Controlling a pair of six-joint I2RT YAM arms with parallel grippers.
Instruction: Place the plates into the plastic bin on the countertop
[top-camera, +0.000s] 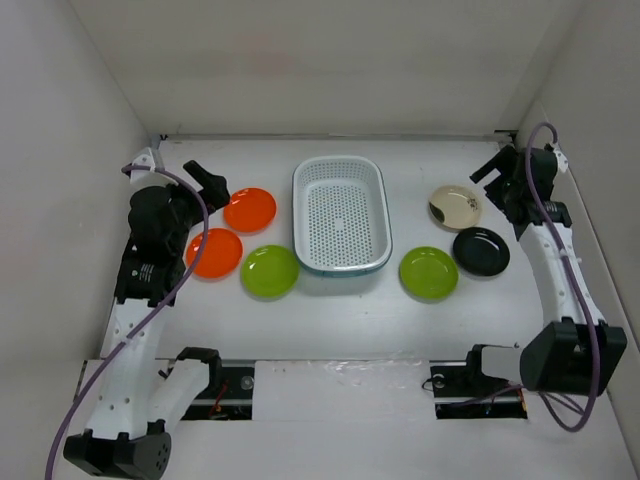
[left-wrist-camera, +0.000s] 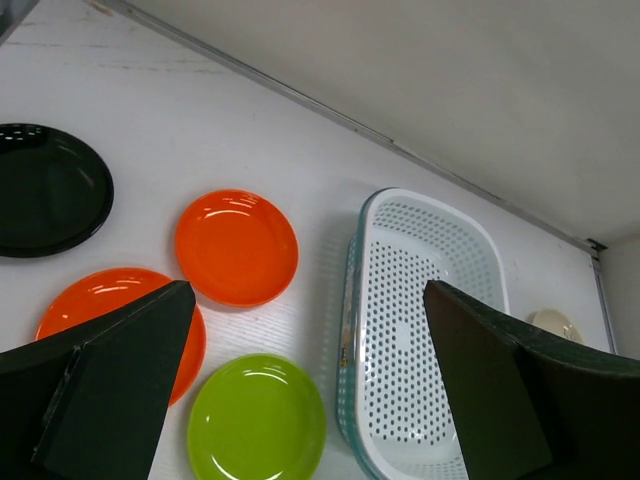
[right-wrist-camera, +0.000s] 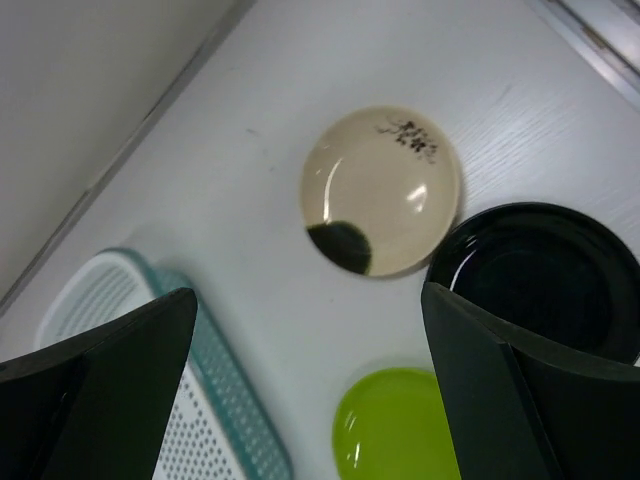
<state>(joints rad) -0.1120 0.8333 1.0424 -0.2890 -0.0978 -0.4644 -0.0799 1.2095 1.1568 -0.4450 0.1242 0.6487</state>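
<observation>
The white walls (top-camera: 330, 70) box the countertop (top-camera: 340, 330) in on three sides. Both arms stand close to the side walls, so I'd worry that a wide swing with a plate could knock an elbow or a cable against them. The countertop itself is plain, white and looks smooth, and a plate that is nudged rather than gripped would likely skate across it. Toward the back, in the middle, sits the plastic bin (top-camera: 300, 215). It is empty with nothing weighing it down, so a finger catching its rim could shove it aside. None of the plates is in it. The left gripper (left-wrist-camera: 306, 287) hangs over its group with fingers spread wide and nothing between them, and the right gripper (right-wrist-camera: 307, 290) does the same on its side. Left of the bin lie the far orange plate (top-camera: 250, 209), the near orange plate (top-camera: 214, 252) and the left green plate (top-camera: 269, 270), close together. A black plate (left-wrist-camera: 45, 190) lies further left. Right of the bin lie the right green plate (top-camera: 429, 273), the second black plate (top-camera: 481, 251) and the cream plate (top-camera: 455, 206). Those last two are just beside each other, perhaps touching. All the plates are shallow and glossy, so a thin rim could slip from the fingers, and lifting one might drag its neighbour.
</observation>
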